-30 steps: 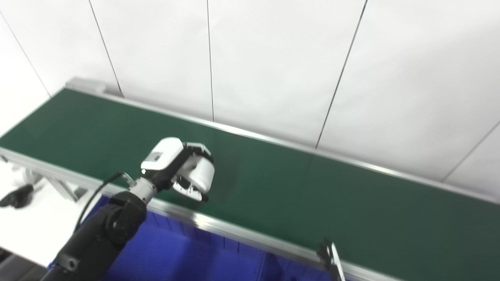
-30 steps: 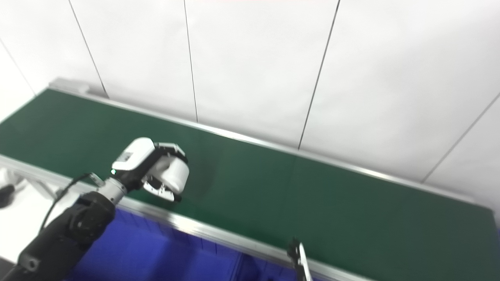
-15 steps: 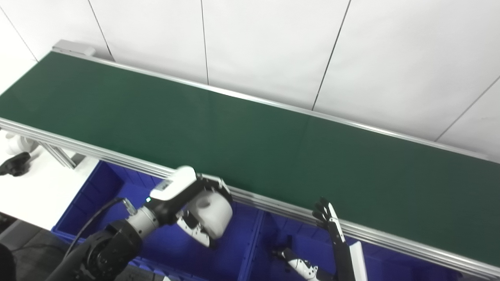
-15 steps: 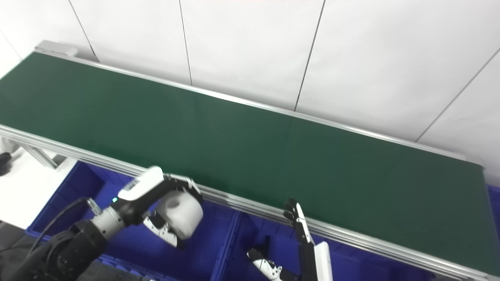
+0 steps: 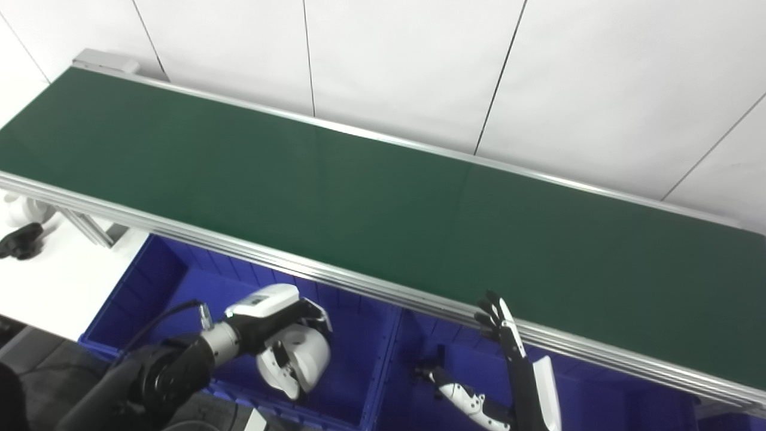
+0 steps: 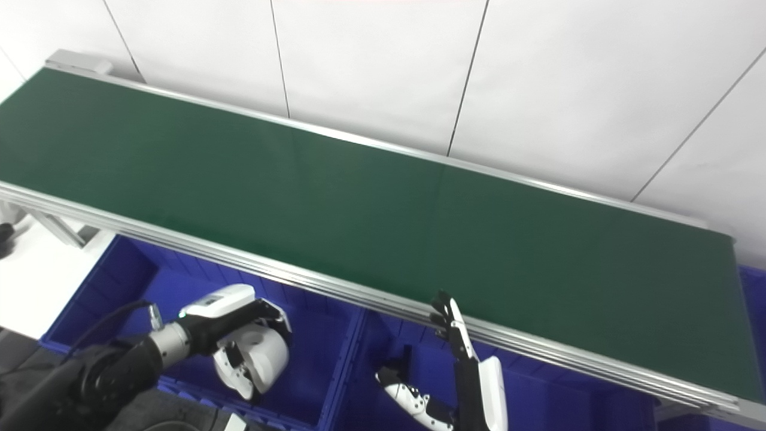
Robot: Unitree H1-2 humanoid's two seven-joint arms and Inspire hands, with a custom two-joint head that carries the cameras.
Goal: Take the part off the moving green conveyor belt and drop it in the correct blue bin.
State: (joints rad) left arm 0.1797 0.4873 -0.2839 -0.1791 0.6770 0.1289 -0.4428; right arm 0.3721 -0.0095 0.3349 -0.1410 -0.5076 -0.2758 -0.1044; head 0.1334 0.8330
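Note:
My left hand is shut on a white cylindrical part, its fingers curled around it. Hand and part hang low inside the left blue bin, below the front rail of the green conveyor belt. My right hand stands open with straight fingers pointing up and the thumb held apart. It is over the middle blue bin, its fingertips just in front of the belt's rail. It holds nothing.
An aluminium rail runs along the belt's front edge above the bins. A divider wall separates the left and middle bins. A black object lies on the white table at far left. White wall panels stand behind the belt.
The camera has tilted down, bringing the bins into view. My left hand has carried the white part from above the belt, over the rail, down into the left bin. My right hand has barely moved.

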